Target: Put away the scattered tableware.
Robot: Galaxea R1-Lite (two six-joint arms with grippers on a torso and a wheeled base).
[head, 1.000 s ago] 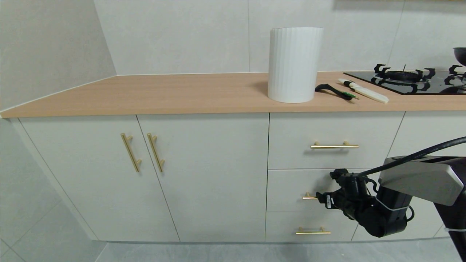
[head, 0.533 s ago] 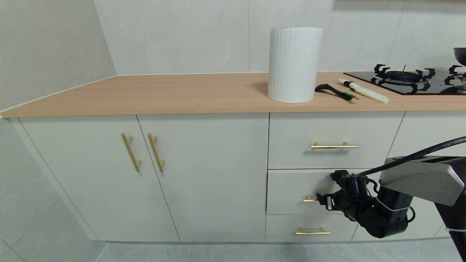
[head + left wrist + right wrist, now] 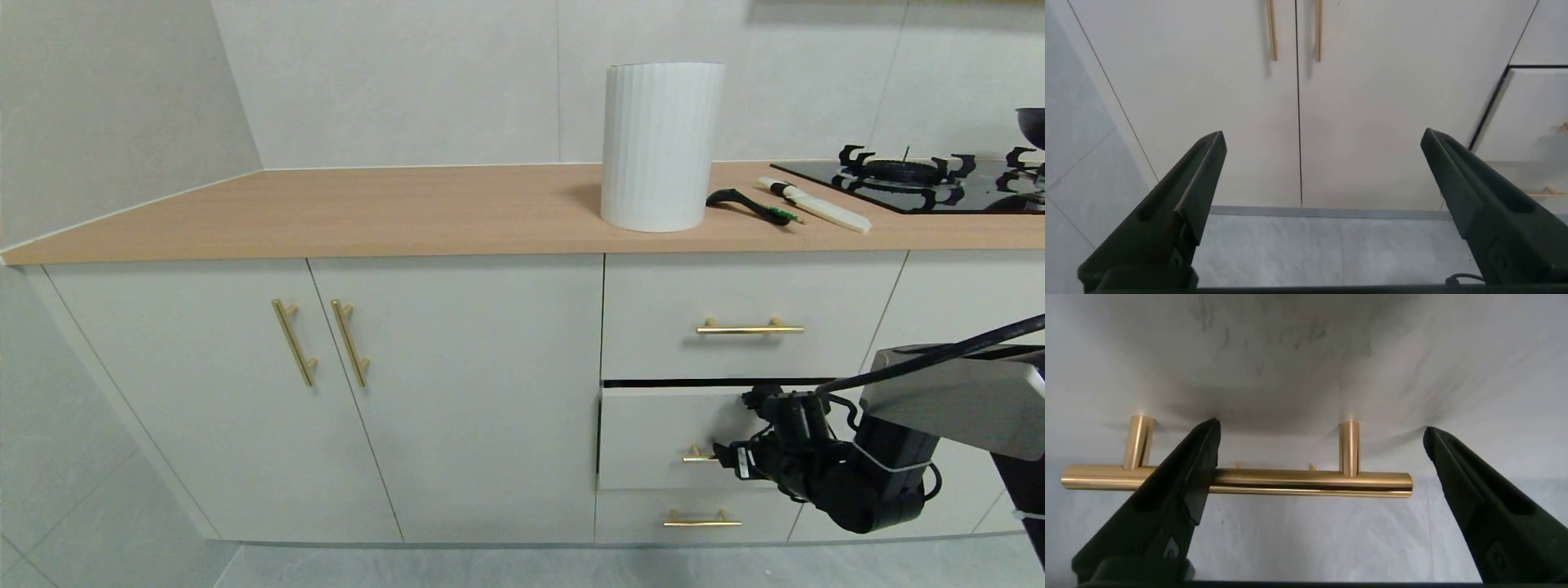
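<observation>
Two spread fingers (image 3: 1167, 514) face the handle (image 3: 1298, 482) (drawer (image 3: 653, 425) ajar).

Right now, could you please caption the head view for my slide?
Right pincer at the gold handle of the slightly open middle drawer; utensils lie beside a white ribbed container on the counter.

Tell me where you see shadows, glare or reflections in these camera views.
Head view: the white ribbed container throws a soft shadow leftward on the countertop, and the glass hob mirrors its grates. Right wrist view: a dark shadow pools on the drawer front above the glinting gold handle.
</observation>
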